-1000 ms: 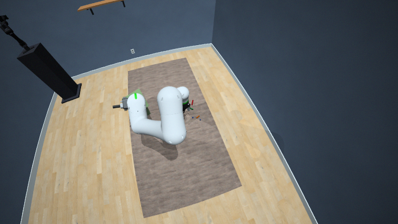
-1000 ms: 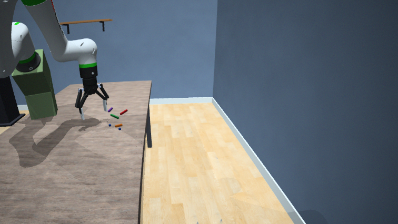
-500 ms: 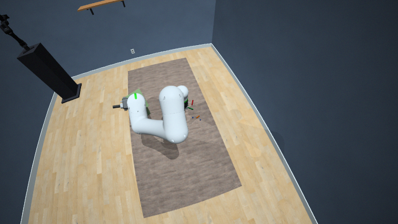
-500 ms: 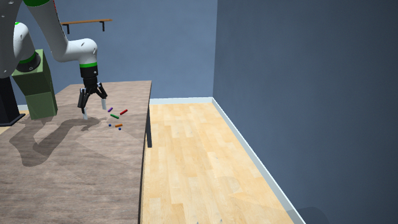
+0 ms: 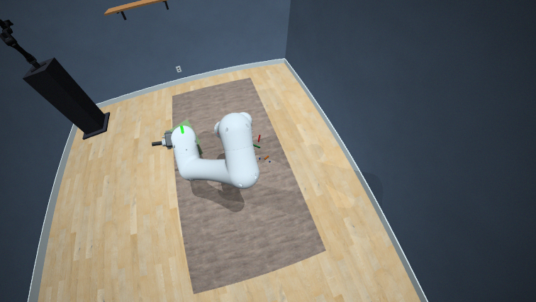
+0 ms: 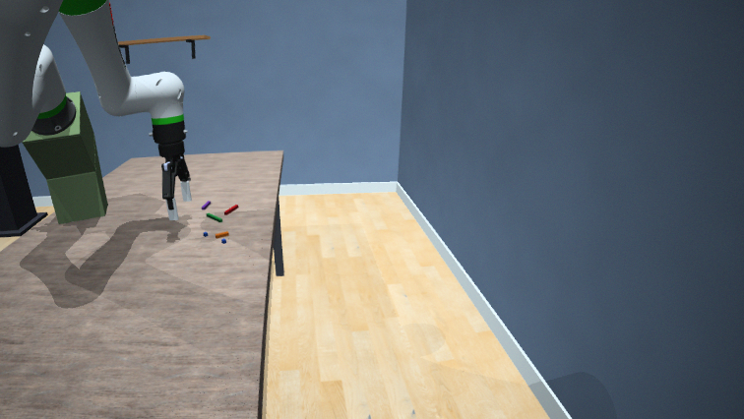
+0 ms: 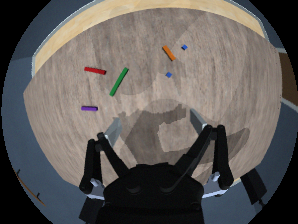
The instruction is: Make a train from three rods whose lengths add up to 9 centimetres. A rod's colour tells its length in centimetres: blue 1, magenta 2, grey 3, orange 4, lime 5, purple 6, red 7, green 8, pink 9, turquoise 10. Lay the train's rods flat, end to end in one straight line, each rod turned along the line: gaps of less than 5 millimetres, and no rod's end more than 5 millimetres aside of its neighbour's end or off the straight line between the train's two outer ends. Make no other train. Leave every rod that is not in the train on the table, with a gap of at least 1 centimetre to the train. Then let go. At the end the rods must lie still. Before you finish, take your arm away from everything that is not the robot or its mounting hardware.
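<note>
At the wrist view's left, red (image 5: 259, 138) (image 6: 231, 209) (image 7: 95, 71) lies on the counter (image 5: 243, 239) (image 6: 155, 337) (image 7: 235, 75); then the hand (image 6: 179, 202) (image 7: 154, 119), spread and holding nothing; rightward, near blue (image 5: 259, 158) (image 6: 205, 234) (image 7: 168, 75), then far blue (image 5: 269, 161) (image 6: 223, 241) (image 7: 184, 47). These make four. The train seems unstarted; next, likely line up over one and lower.

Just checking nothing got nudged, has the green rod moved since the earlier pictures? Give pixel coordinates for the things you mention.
No. In the exterior view, the green rod (image 5: 257, 145) (image 6: 214, 217) (image 7: 119, 81) lies in the same spot relative to the table (image 5: 243, 239) (image 6: 155, 337) (image 7: 225, 85).
</note>
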